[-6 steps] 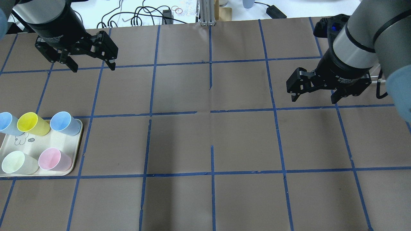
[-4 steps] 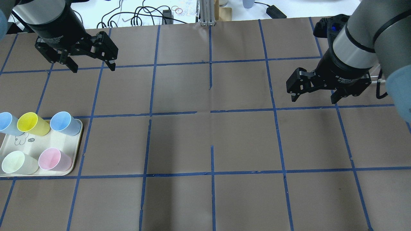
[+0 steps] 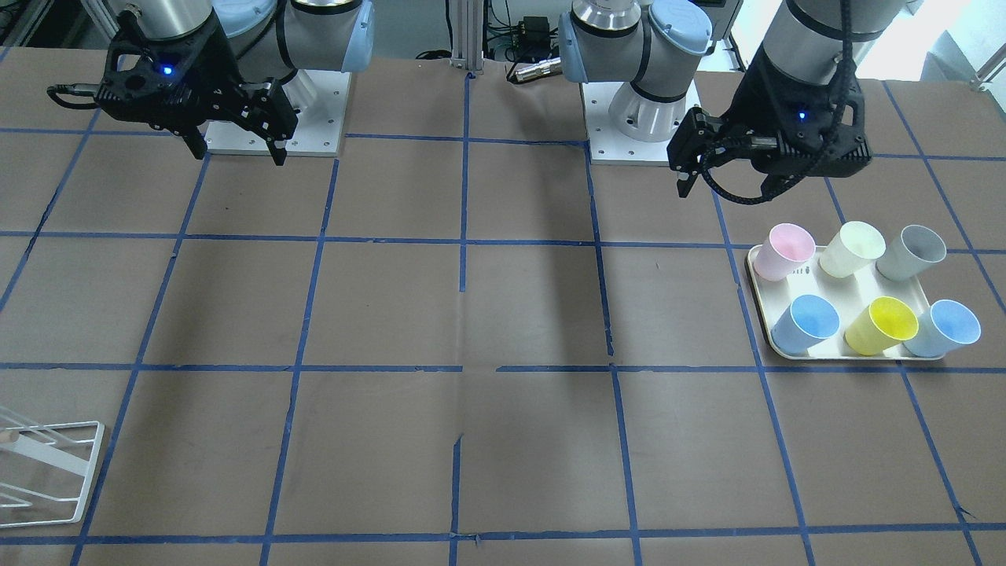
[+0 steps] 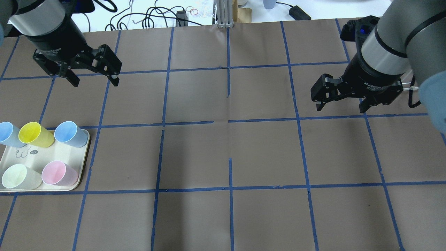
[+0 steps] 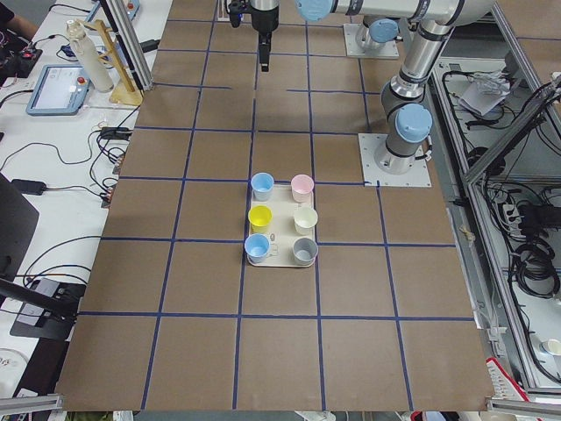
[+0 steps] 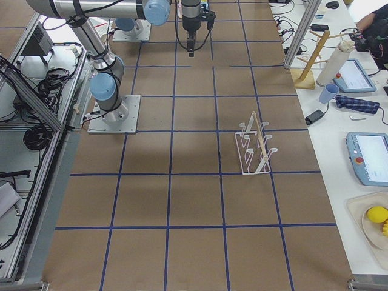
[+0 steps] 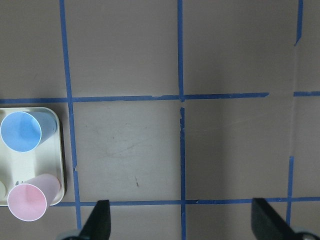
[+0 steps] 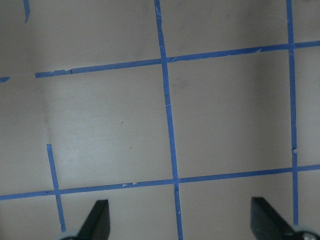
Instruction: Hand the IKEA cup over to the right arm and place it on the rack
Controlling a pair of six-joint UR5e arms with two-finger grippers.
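Note:
The pale pink IKEA cup (image 4: 59, 173) stands upright on the cream tray (image 4: 83, 164), in its corner nearest the robot; it also shows in the front view (image 3: 788, 250) and at the left wrist view's lower left (image 7: 29, 200). My left gripper (image 4: 93, 81) hovers open and empty over the table, to the right of the tray; its fingertips (image 7: 100, 222) frame bare table. My right gripper (image 4: 340, 108) is open and empty above the table's right half, also seen in the front view (image 3: 237, 153). The white wire rack (image 6: 254, 145) stands on the right side, partly showing at the front view's lower left (image 3: 47, 472).
The tray also holds two blue cups (image 3: 809, 322), a yellow cup (image 3: 884, 324), a cream cup (image 3: 857, 248) and a grey cup (image 3: 916, 250). The brown table is marked in squares by blue tape. Cables and tools lie beyond its far edge.
My left gripper has moved a little to the overhead view's left and toward the robot, nearer the tray. The right gripper has not moved. Both stay open.

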